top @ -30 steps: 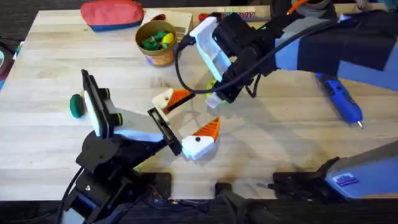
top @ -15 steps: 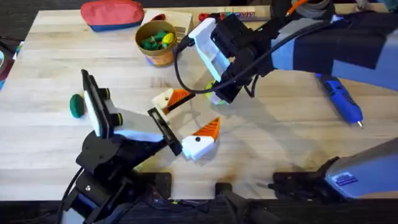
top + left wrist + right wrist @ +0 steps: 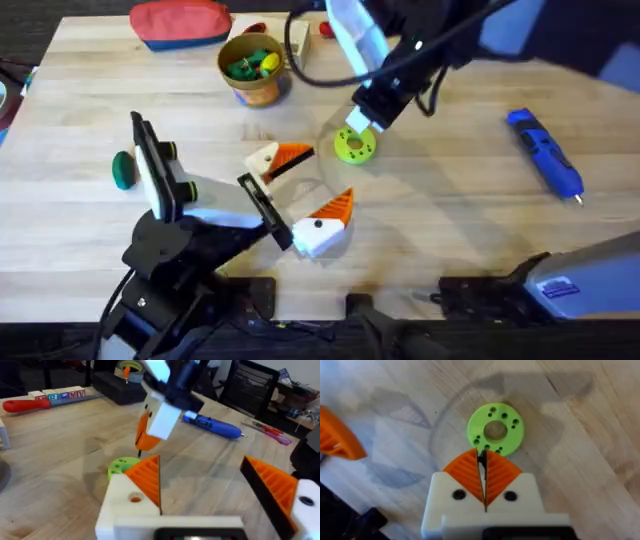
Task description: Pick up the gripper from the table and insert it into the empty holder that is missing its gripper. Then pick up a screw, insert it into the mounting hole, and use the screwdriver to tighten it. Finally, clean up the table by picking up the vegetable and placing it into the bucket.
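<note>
My left gripper (image 3: 320, 180) (image 3: 200, 465) is open and holds nothing. On one of its fingers the orange gripper fin (image 3: 147, 480) (image 3: 292, 155) sits in the white holder (image 3: 120, 510) (image 3: 263, 160), whose mounting hole (image 3: 134, 497) shows orange inside. My right gripper (image 3: 366, 118) (image 3: 483, 457) (image 3: 144, 442) hangs above the lime-green disc (image 3: 354, 145) (image 3: 495, 429), shut on a thin dark screw (image 3: 482, 461). The blue screwdriver (image 3: 545, 152) (image 3: 212, 425) lies at the right. The dark green vegetable (image 3: 122, 168) lies at the left. The tan bucket (image 3: 252, 88) stands at the back.
A red pouch (image 3: 180, 22) lies at the back left beside the bucket, which holds green and yellow pieces. A red-handled tool (image 3: 25, 405) and lettered blocks (image 3: 55, 395) lie along the far edge. Bare wood lies between the disc and the screwdriver.
My right gripper has risen and drawn back from the lime-green disc, which now shows whole. The left arm has not moved.
</note>
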Motion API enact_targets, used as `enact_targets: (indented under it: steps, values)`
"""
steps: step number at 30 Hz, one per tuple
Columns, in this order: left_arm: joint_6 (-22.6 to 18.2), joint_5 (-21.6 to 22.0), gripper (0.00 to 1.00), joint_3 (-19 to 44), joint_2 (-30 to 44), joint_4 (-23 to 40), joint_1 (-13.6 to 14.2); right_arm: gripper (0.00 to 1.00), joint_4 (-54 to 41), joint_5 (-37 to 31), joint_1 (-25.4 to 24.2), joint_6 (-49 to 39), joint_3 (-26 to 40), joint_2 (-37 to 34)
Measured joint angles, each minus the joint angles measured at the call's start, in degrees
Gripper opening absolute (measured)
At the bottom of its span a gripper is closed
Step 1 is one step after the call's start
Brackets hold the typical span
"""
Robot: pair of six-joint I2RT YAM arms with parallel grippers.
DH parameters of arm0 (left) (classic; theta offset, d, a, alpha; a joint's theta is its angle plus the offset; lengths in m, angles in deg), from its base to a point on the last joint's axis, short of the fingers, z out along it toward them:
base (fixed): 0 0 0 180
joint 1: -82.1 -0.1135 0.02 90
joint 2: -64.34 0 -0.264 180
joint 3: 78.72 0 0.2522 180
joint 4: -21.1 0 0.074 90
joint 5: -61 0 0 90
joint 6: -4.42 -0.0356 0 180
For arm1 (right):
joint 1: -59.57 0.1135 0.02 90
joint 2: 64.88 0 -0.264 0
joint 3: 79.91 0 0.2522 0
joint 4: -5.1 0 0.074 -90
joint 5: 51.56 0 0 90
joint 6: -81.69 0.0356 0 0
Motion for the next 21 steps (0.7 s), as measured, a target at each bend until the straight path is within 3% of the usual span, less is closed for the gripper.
enact_targets:
  steps: [1, 3, 5, 11, 21]
  values:
    - [0.0, 0.0, 0.987, 0.0, 0.0, 0.0, 0.0, 0.003, -2.1, 0.0, 0.0, 0.0, 1.9, 0.6]
    - [0.0, 0.0, 0.987, 0.0, 0.0, 0.0, 0.0, 0.003, -15.5, 0.0, 2.9, 0.0, 15.2, 2.3]
    - [-1.0, 0.0, 0.988, 0.0, 0.0, 0.0, 0.0, 0.003, -18.3, 1.7, 7.2, 0.1, 21.4, 2.3]
    - [-5.2, -0.9, 0.988, 0.0, 0.0, 0.0, 0.0, 0.003, -15.5, 8.7, 11.9, 0.9, 24.1, 2.5]
    - [-7.7, -1.3, 0.987, 0.0, 0.0, 0.0, 0.0, 0.003, -14.1, 11.1, 15.9, 2.7, 24.1, 1.0]
